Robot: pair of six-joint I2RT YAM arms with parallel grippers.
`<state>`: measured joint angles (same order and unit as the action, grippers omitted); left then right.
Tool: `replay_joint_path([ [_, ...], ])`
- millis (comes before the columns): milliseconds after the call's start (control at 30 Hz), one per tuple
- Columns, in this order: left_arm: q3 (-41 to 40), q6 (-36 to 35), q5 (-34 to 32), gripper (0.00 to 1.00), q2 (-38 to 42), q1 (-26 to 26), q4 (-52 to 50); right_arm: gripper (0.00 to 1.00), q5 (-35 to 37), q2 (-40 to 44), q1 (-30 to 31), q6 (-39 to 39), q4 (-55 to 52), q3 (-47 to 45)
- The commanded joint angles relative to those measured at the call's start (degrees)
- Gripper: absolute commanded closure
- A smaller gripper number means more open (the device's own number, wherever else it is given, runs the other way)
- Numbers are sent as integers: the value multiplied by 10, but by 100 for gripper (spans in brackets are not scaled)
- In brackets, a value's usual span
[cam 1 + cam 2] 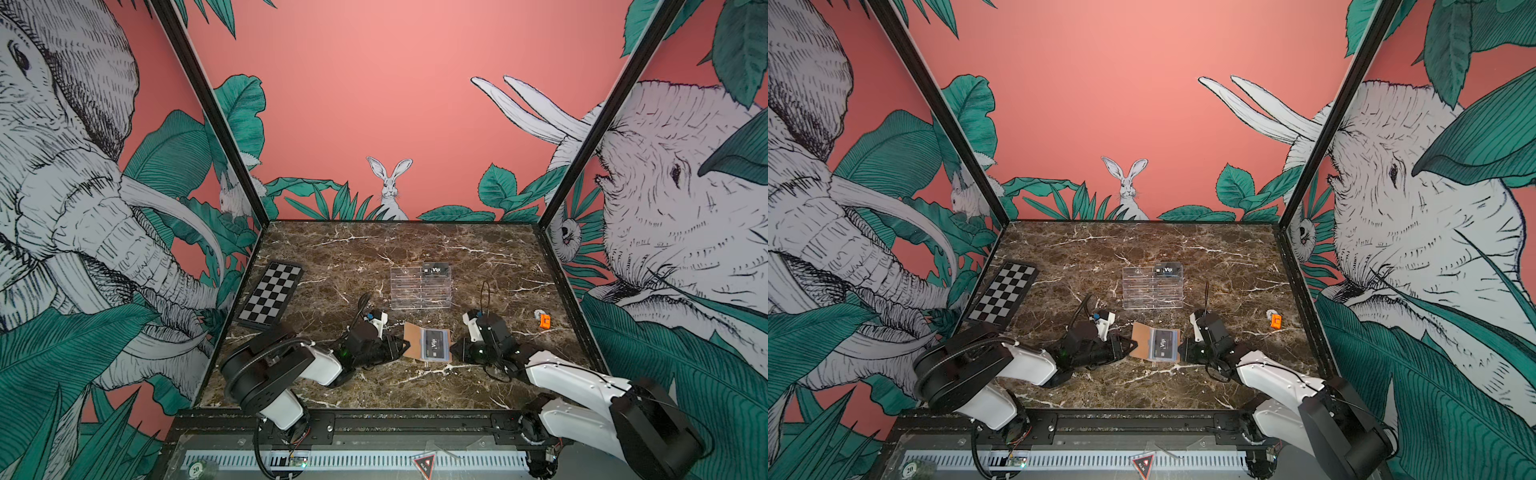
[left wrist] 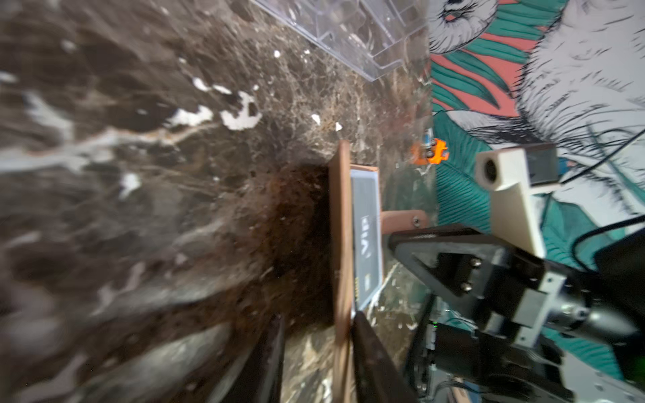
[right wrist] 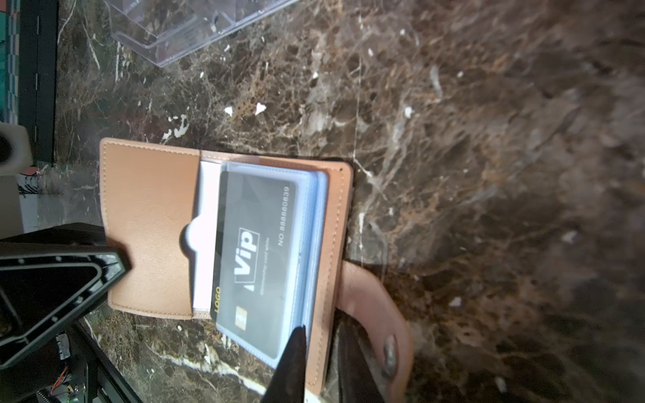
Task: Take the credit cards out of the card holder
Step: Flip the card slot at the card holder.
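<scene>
Brown marble table (image 1: pixel 332 257) | done: one black plastic "Vip" credit card (image 1: pixel 435 270) on clear acrylic stand (image 1: pixel 415 293), upper middle | to do: another card (image 1: pixel 435 344) inside tan leather card holder (image 1: pixel 414 338), centre | left gripper (image 1: pixel 402 345) spread; right gripper (image 1: pixel 455 350) opens around holder's edge.

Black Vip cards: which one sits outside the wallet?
The card on the top step of the clear stand, farther back. The other card lies in the open tan wallet nearer the front.

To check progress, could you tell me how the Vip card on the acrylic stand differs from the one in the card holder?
The stand's card is propped upright and bare at the back of the acrylic stand, already out; the holder's card lies flat, sleeved, in the open card holder. Both are dark with white Vip lettering.
</scene>
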<state>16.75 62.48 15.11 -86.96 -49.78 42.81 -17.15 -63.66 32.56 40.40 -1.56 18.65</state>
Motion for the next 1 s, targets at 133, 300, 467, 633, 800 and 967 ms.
replay_joint_path([
  [133, 34, -38, -93, 41, 113, 0, -279, 67, 34, 22, -6, -8, -58, 10],
  [300, 66, -68, -141, 35, 192, 0, -395, 58, 40, 55, -22, -16, -91, 14],
  [467, 95, -99, -165, 35, 255, 1, -462, 46, 54, 105, -37, -31, -131, 20],
  [633, 111, -132, -175, 21, 314, 1, -465, 24, 76, 184, -48, -51, -166, 24],
  [800, 128, -149, -109, 18, 310, 0, -400, 7, 69, 261, -53, -57, -158, 18],
  [967, 125, -100, -23, 21, 245, -2, -277, 5, 45, 282, -59, -66, -161, 22],
])
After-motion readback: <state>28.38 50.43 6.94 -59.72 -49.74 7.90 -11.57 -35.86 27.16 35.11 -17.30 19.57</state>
